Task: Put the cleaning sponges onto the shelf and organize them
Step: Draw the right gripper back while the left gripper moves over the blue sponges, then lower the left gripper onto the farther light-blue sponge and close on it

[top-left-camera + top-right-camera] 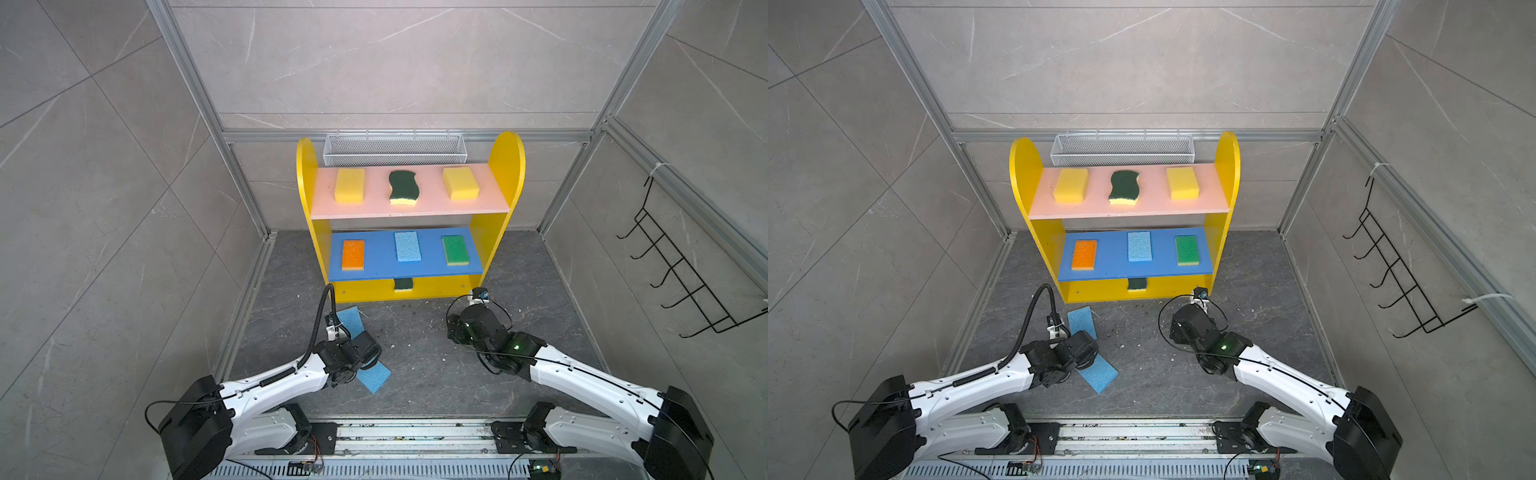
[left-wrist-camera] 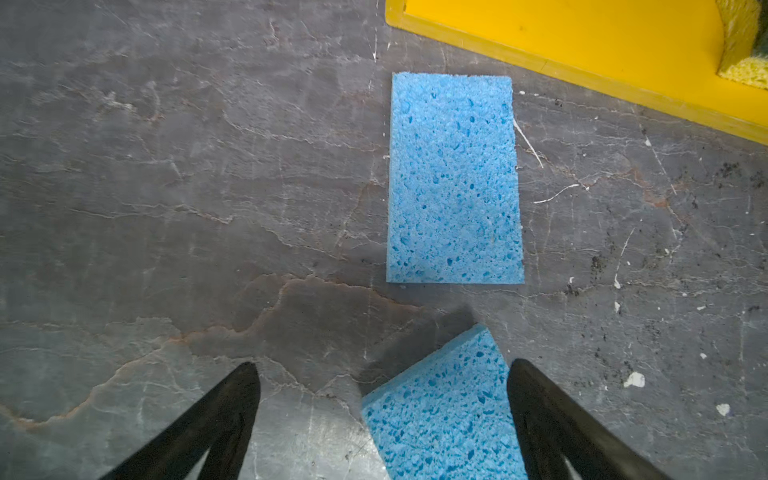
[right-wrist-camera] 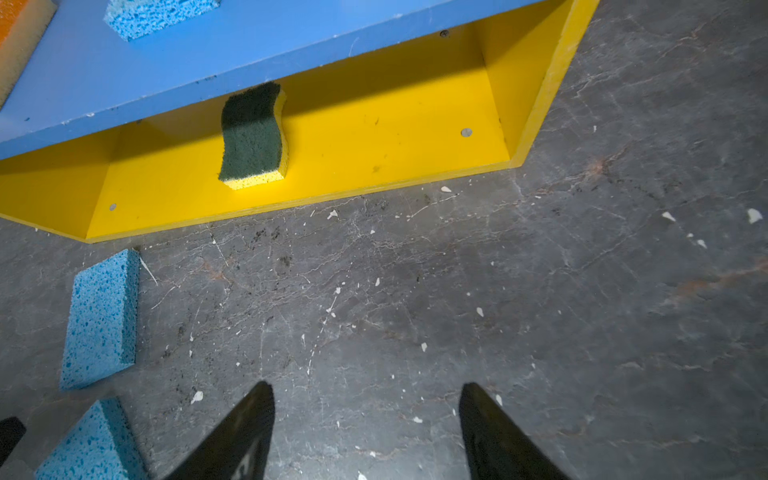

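On the dark floor (image 1: 419, 365) in front of the shelf (image 1: 505, 166), both top views show two light blue sponges not yet put away; seven other sponges already lie on its boards. The far blue sponge (image 1: 351, 322) lies near the yellow base (image 1: 440, 286), with its long axis pointing almost toward the shelf. The near blue sponge (image 1: 376, 378) lies slantwise, its long axis running from far-left to near-right, and part of it is covered by the wrist of the left arm (image 1: 270, 378). The right arm (image 1: 582, 370) reaches over bare floor, well apart from both.

From the left wrist, the left gripper (image 2: 382, 363) has its jaws spread wide and grasps nothing. One corner of the near blue sponge lies between them on the floor, and its edges run oblique to the jaws. I judge that the wrist must turn before the jaws can close squarely across the short side. The far blue sponge lies beyond this corner, separated by a strip of floor.

From the right wrist, the right gripper (image 3: 366, 384) is also spread and empty, above bare floor. A scourer (image 3: 253, 137) lies on the yellow base, with free space on both sides of it. The left arm is clearly the nearer one for both blue sponges.
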`<state>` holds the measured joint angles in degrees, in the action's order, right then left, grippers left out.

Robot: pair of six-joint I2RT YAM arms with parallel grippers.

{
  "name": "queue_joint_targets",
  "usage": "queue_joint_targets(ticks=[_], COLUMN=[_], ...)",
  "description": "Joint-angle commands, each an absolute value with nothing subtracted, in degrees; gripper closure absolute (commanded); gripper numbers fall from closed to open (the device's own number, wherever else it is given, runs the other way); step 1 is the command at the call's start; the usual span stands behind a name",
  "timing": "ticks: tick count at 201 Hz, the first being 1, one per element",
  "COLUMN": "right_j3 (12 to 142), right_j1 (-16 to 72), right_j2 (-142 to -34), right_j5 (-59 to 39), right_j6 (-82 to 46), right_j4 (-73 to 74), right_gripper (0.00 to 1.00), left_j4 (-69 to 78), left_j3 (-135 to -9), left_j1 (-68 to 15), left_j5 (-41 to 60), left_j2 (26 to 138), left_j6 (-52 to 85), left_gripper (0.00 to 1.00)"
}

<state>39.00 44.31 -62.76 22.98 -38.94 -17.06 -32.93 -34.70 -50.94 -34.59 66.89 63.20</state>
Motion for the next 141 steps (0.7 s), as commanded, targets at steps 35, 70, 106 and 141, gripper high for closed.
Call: queue_joint_targets(ticks=[35, 70, 106, 141], right_j3=[40.6, 40.61, 40.52, 40.43], right_j1=[43.92, 43.86, 43.83, 43.73], right_j2=[-61.88, -61.6, -61.85, -62.03], right_j5=[27.11, 27.75, 28.3, 29.25], right_j6=[-37.04, -36.23, -35.27, -34.89], right_j4=[-21.83, -22.15, -22.15, -22.02], right_gripper=[0.27, 0.27, 0.27, 0.27], left_j4=[-25.7, -22.51, -19.97, -16.81], left_j3=[-37.78, -39.52, -39.64, -38.25], left_j1=[-46.93, -45.4, -43.18, -40.71], left_j5=[-29.93, -28.54, -25.0, -21.76], left_j2=[74.75, 80.22, 82.79, 82.61], left_j6=[49.18, 47.98, 49.83, 49.75], left_gripper=[0.03, 0.02, 0.0, 0.0])
